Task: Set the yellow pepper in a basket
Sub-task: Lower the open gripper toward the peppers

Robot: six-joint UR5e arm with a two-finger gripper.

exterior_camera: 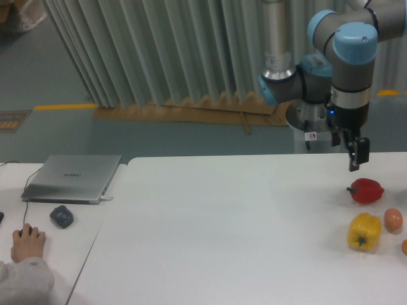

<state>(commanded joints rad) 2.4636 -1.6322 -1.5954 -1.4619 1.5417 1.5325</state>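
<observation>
Hanging above the far right part of the white table (210, 222), the gripper (354, 154) points down, and its jaws are wide apart. Well below and nearer the camera, the yellow pepper (364, 231) sits on the table, just in front of the red pepper (365, 190), beside an orange-tan egg-shaped thing (393, 220)

The arm stood at the far right, upper joints folded, wrist pointed straight down. Gripper (354, 155) hung in the air, fingers aimed downward, holding nothing; its jaws were wide apart.
</observation>
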